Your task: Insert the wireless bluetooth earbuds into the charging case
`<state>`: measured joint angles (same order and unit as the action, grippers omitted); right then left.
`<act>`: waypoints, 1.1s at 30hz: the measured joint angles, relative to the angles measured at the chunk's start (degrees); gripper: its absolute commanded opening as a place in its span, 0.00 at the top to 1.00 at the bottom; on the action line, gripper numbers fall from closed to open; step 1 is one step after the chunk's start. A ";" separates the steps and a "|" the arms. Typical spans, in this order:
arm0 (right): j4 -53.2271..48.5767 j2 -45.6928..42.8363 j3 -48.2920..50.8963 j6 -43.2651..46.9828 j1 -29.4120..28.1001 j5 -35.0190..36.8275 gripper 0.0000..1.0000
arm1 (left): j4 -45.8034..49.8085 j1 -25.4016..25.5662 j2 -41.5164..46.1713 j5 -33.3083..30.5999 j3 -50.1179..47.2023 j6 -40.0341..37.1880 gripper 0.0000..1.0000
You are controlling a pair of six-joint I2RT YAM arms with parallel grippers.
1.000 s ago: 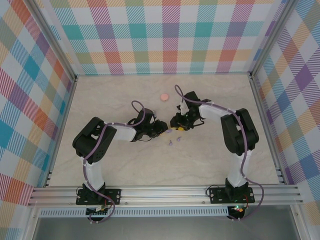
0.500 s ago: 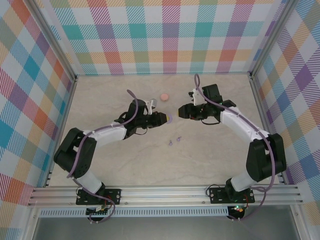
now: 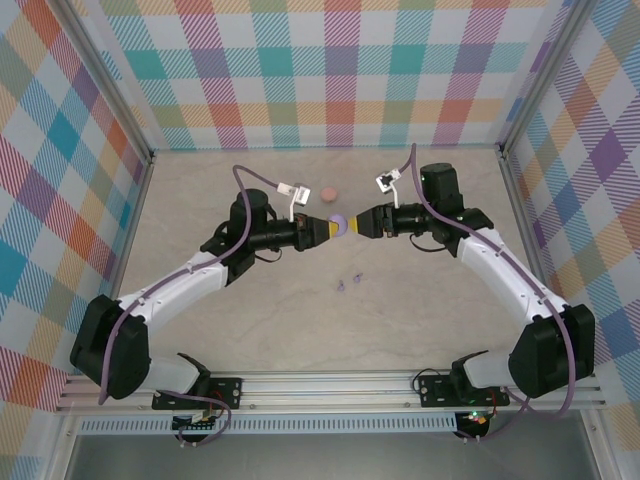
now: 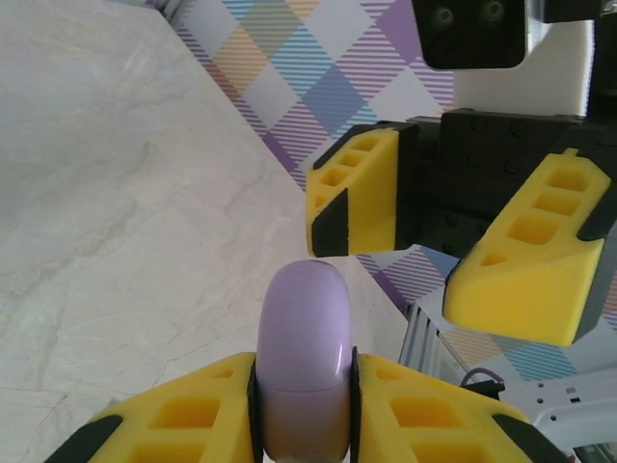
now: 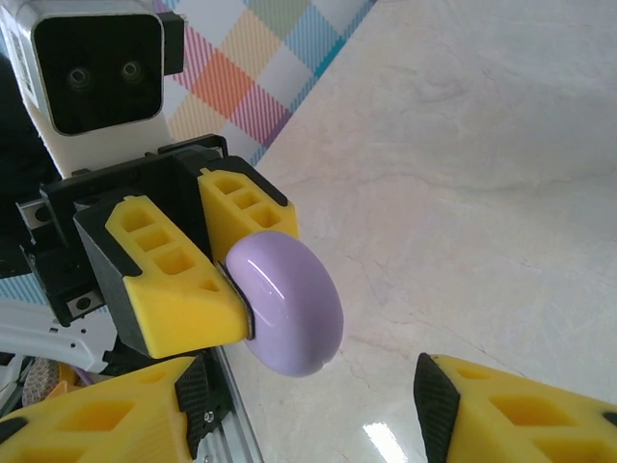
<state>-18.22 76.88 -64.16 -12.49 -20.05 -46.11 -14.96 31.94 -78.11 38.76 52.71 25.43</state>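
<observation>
- Two grippers meet nose to nose mid-table in the top view, with one round lilac case between them.
- The left gripper has the case pinched edge-on between both yellow fingers, clamped tight. About half of it sticks out past the fingertips.
- The right gripper sits at 3 o'clock from the case. Its two fingers are spread wide with nothing in them. The left wrist view shows them well apart, just past the case's rounded edge. I can't tell if one finger is brushing it.
- The case looks closed, just a smooth shiny disc.
- I count two tiny lilac earbuds, lying on the table close together, at about 6 o'clock from the held case and well apart from it. Neither is in the case.
- One pink disc lies flat on the table at roughly 11 o'clock from the case, near it but not touching anything.
- So that's two discs in total, one lilac and one pink.
</observation>
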 measured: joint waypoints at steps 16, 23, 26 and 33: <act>0.44 1.81 -0.02 1.46 -0.02 -10.01 0.44 | -0.13 0.02 1.66 4.72 0.50 -0.81 0.73; 0.37 2.71 -0.13 1.66 -0.63 -10.45 0.50 | -0.07 0.26 1.68 4.98 0.92 -0.83 0.73; 0.35 3.04 -0.76 1.90 -1.18 -10.62 0.52 | 0.00 0.33 1.68 5.18 1.33 -0.83 0.73; 0.42 3.13 -1.70 2.47 -1.99 -11.32 0.59 | 0.04 0.61 1.66 5.18 2.32 -0.83 0.73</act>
<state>-17.80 80.01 -65.87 -10.02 -22.04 -57.43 -14.92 32.56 -76.44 43.94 55.02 24.60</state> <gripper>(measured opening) 0.424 0.271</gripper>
